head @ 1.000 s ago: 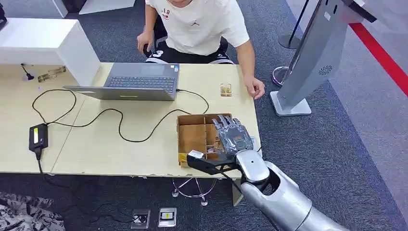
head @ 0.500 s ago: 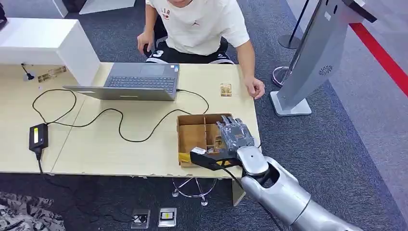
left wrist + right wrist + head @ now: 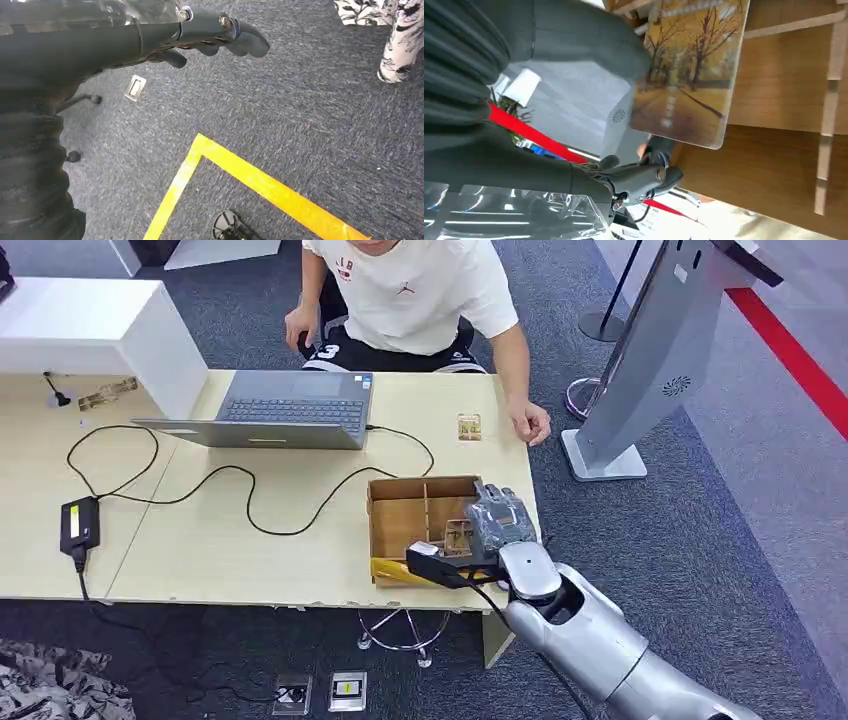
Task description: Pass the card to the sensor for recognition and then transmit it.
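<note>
The card [image 3: 689,75], printed with autumn trees, is pinched between the thumb and fingers of my right hand [image 3: 589,50]. In the head view my right hand [image 3: 497,523] hovers over the right side of the divided cardboard box [image 3: 398,525], with the card [image 3: 459,537] at its fingertips just above a compartment. A grey slanted kiosk [image 3: 655,360] stands on the floor off the table's right end. My left hand [image 3: 210,35] hangs over the carpet with nothing in it, fingers stretched out.
A person sits at the table's far side, one hand [image 3: 530,423] resting near the right corner beside a small golden card-like item [image 3: 469,426]. A laptop [image 3: 290,408], its cable and power brick [image 3: 79,523] lie to the left. A white block [image 3: 100,330] stands far left.
My right hand has shifted right and a little towards the table's far side over the box, and the card now shows at its fingers. The person has not moved.
</note>
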Controlling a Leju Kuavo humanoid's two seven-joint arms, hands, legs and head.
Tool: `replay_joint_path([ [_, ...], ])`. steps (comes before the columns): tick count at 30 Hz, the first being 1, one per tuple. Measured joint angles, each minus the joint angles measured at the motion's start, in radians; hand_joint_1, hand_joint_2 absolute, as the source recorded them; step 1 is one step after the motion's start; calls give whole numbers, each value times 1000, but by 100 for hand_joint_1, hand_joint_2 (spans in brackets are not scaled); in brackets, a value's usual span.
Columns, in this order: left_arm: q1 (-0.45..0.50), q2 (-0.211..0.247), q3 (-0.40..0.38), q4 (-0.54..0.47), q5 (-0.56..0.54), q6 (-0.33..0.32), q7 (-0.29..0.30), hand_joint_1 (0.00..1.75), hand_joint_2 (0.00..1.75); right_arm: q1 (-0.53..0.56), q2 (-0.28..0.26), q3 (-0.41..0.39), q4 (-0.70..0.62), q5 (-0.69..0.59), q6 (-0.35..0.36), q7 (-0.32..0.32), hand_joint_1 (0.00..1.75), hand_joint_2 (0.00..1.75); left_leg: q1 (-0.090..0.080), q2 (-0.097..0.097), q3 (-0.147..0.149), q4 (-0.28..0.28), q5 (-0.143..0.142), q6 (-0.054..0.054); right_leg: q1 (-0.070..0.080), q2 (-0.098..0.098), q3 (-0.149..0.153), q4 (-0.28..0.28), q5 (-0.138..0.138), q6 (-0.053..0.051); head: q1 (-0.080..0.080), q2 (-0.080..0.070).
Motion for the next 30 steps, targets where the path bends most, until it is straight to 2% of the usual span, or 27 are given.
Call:
replay_joint_path([
  [3, 0, 1, -8, 0, 0, 0, 0, 0, 175, 0, -3, 0, 6, 0, -4, 2, 150, 175, 0, 0, 0, 0, 0, 0, 0, 0, 0, 0, 0, 0, 0, 0],
  [6, 0, 3, -11, 0, 0, 0, 0, 0, 175, 0, -4, 0, 13, 1, -6, 2, 134, 175, 0, 0, 0, 0, 0, 0, 0, 0, 0, 0, 0, 0, 0, 0],
  [7, 0, 3, -13, 0, 0, 0, 0, 0, 175, 0, -4, 0, 15, 1, -6, 2, 134, 175, 0, 0, 0, 0, 0, 0, 0, 0, 0, 0, 0, 0, 0, 0],
  [8, 0, 3, -13, 0, 0, 0, 0, 0, 175, 0, -4, 0, 16, 2, -7, 2, 129, 175, 0, 0, 0, 0, 0, 0, 0, 0, 0, 0, 0, 0, 0, 0],
  [9, 0, 3, -14, 0, 0, 0, 0, 0, 175, 0, -4, 0, 18, 3, -8, 1, 115, 175, 0, 0, 0, 0, 0, 0, 0, 0, 0, 0, 0, 0, 0, 0],
  [10, 0, 3, -15, 0, 0, 1, 0, 0, 175, 0, -4, 0, 19, 4, -9, 1, 113, 175, 0, 0, 0, 0, 0, 0, 0, 0, 0, 0, 0, 0, 0, 0],
  [12, 0, 3, -16, 0, 0, 1, 0, 0, 175, 0, -4, 0, 21, 6, -11, 1, 91, 175, 0, 0, 0, 0, 0, 0, 0, 0, 0, 0, 0, 0, 0, 0],
  [13, 0, 3, -16, 0, 0, 1, 0, 0, 175, 0, -4, 0, 23, 7, -12, 1, 91, 175, 0, 0, 0, 0, 0, 0, 0, 0, 0, 0, 0, 0, 0, 0],
  [14, 0, 3, -16, 0, 0, 0, 0, 0, 175, 0, -4, 0, 24, 7, -13, 1, 61, 175, 0, 0, 0, 0, 0, 0, 0, 0, 0, 0, 0, 0, 0, 0],
  [16, 0, 3, -16, 0, 0, 0, 0, 0, 175, 0, -4, 0, 26, 7, -14, 1, 61, 175, 0, 0, 0, 0, 0, 0, 0, 0, 0, 0, 0, 0, 0, 0],
  [17, 0, 3, -16, 0, 0, 0, 0, 0, 175, 0, -4, 0, 27, 7, -15, 1, 30, 175, 0, 0, 0, 0, 0, 0, 0, 0, 0, 0, 0, 0, 0, 0],
  [18, 0, 4, -17, 0, 0, 0, 0, 0, 175, 0, -4, 0, 28, 8, -16, 1, 10, 175, 0, 0, 0, 0, 0, 0, 0, 0, 0, 0, 0, 0, 0, 0],
  [19, 0, 5, -17, 0, 0, 0, 0, 0, 175, -1, -4, 0, 29, 8, -16, 1, 0, 175, 0, 0, 0, 0, 0, 0, 0, 0, 0, 0, 0, 0, 0, 0],
  [24, 0, 8, -23, 0, 0, 0, 0, 0, 175, -15, -8, 0, 32, 10, -14, 2, 0, 175, 0, 0, 0, 0, 0, 0, 0, 0, 0, 0, 0, 0, 0, 0],
  [30, 0, 10, -24, -1, 7, 0, 0, 0, 175, -24, -19, -1, 6, 1, 30, 4, 0, 175, 0, 0, 1, 0, 0, 0, 0, 0, 1, 0, 0, 0, 0, 0],
])
